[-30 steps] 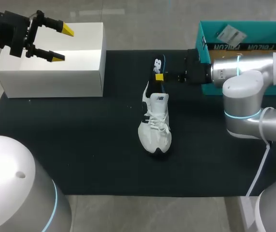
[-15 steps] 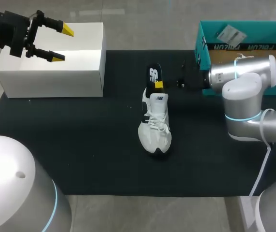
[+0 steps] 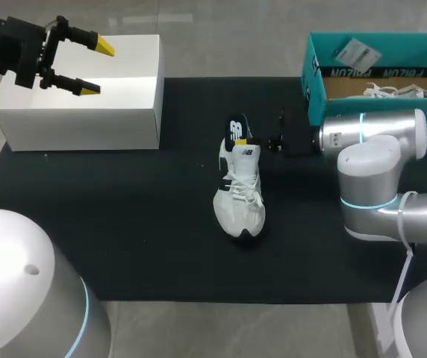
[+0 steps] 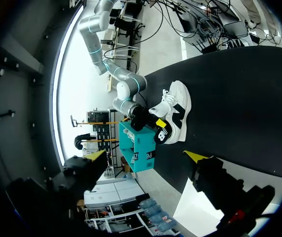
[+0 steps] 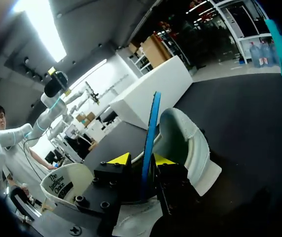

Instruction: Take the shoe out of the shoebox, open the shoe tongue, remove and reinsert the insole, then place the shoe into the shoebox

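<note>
A white shoe (image 3: 240, 190) lies on the black mat (image 3: 124, 224) in the middle, toe toward the front edge. At its heel opening stands a dark insole with a blue edge (image 3: 237, 128), upright on its side. My right gripper (image 3: 243, 140) comes in from the right and is shut on the insole. In the right wrist view the insole (image 5: 151, 128) rises between the two yellow tips of that gripper (image 5: 141, 160), with the shoe's heel (image 5: 190, 143) just ahead. My left gripper (image 3: 86, 67) hangs open over the white box (image 3: 124, 104), holding nothing.
A teal shoebox (image 3: 314, 82) stands at the back right with a second shoe (image 3: 393, 91) and a card inside. The right arm's elbow (image 3: 378, 160) sits in front of it. From the left wrist view, the shoe (image 4: 174, 111) and teal box (image 4: 142, 148) lie far ahead.
My right gripper has carried the insole toward me and downward, from behind the shoe to its heel opening. The left arm has kept still.
</note>
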`<action>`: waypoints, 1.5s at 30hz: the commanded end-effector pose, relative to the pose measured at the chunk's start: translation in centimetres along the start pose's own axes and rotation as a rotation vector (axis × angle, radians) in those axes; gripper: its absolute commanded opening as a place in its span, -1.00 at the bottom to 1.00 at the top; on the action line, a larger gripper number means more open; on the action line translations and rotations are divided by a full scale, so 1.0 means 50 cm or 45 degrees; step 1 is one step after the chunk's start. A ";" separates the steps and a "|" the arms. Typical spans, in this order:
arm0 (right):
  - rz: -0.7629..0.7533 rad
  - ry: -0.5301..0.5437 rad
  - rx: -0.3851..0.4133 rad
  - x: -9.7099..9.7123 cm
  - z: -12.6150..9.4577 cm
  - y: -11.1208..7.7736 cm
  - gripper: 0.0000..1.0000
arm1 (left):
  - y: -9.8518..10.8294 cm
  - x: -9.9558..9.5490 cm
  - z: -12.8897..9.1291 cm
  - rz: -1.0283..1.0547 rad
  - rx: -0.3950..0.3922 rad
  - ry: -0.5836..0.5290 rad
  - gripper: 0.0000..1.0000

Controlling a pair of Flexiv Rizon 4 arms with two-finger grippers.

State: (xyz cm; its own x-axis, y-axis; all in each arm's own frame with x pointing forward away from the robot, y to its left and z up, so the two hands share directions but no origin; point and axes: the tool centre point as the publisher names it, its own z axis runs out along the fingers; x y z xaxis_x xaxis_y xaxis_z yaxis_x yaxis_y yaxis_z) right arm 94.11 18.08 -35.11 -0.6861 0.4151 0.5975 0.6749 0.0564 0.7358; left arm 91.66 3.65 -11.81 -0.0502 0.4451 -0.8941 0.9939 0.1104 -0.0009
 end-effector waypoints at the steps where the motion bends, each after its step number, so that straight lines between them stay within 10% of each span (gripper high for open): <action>1: -0.034 -0.014 0.014 -0.007 -0.011 0.038 0.58 | 0.000 -0.001 0.000 0.000 0.000 0.005 1.00; 11: -0.112 -0.025 0.033 -0.046 -0.016 0.105 -0.24 | 0.000 -0.001 0.000 0.000 0.000 0.005 1.00; 16: -0.113 -0.019 0.034 -0.053 -0.008 0.103 -1.00 | 0.000 -0.001 0.000 0.000 0.000 0.005 1.00; 45: 0.053 0.002 0.098 0.000 -0.003 -0.008 -1.00 | 0.000 -0.001 0.000 0.000 0.000 0.005 1.00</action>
State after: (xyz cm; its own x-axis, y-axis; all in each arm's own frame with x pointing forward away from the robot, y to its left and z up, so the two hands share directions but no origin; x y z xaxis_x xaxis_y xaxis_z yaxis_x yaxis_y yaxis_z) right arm 93.49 17.69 -35.22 -0.6603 0.4156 0.6255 0.7139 0.0886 0.6947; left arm 91.65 3.65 -11.81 -0.0502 0.4451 -0.8941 0.9939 0.1104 -0.0008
